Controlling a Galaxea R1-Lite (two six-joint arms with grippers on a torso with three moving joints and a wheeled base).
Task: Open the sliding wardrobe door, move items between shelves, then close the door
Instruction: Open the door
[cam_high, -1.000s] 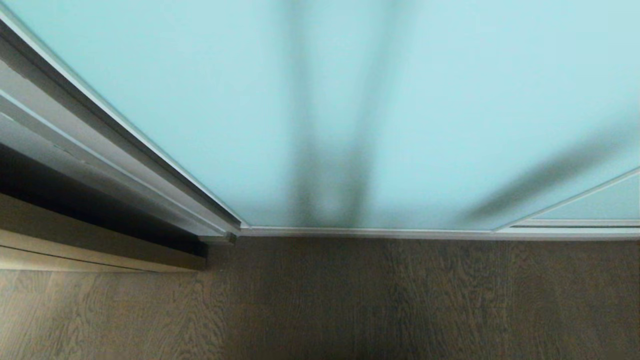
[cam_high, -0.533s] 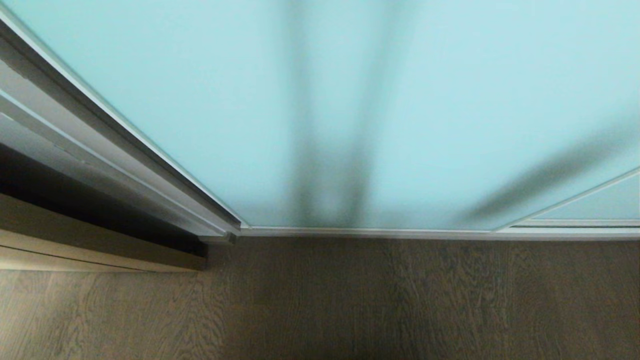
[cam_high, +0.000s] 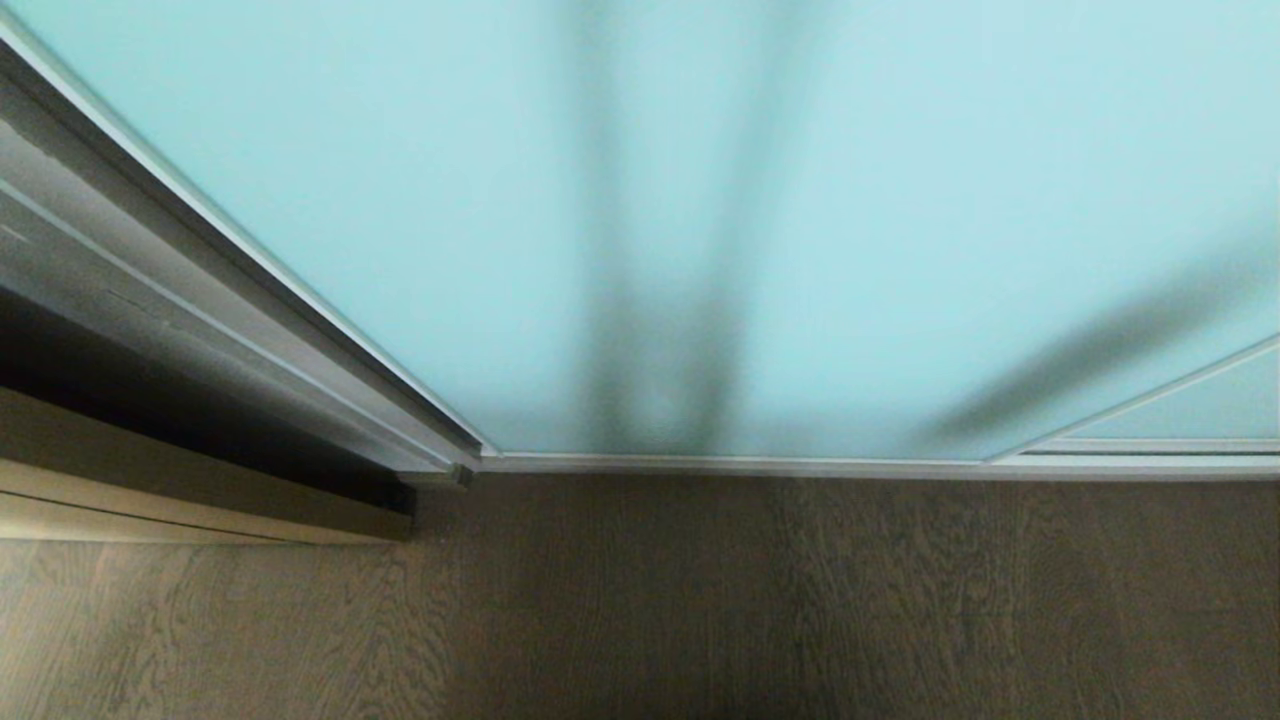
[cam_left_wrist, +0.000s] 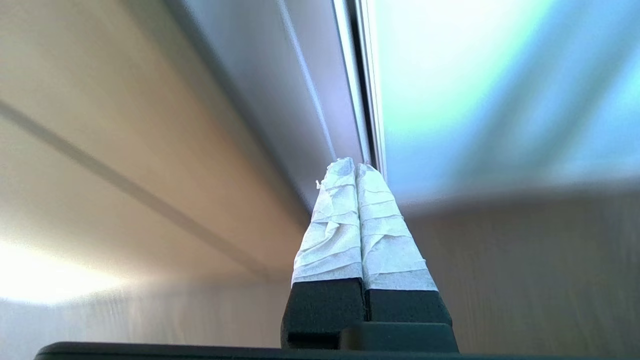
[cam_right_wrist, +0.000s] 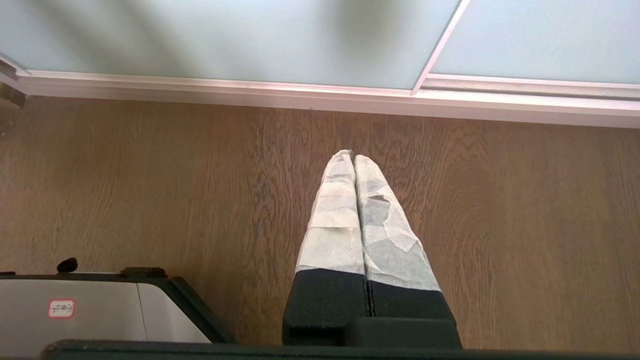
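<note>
**Door shut, both grippers empty**

At 9 o'clock in the head view you see a pale wooden panel (cam_high: 200, 505), then a grey wardrobe frame (cam_high: 150, 290). The sliding wardrobe door (cam_high: 400, 200) fills 12 o'clock, closed. Expect stiff, slick, breakable glass, likely heavy; push its slim metal edge (cam_left_wrist: 372, 100), not the pane. Left gripper (cam_left_wrist: 356, 165) pinched closed, empty, near that edge. Right gripper (cam_right_wrist: 353, 156) likewise, over the wood-grain floor (cam_high: 800, 600) at 6 o'clock.

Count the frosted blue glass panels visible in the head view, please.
2. The sliding wardrobe door fills most of the view; a second panel shows partly at the lower right, behind its edge. More may be hidden.
</note>
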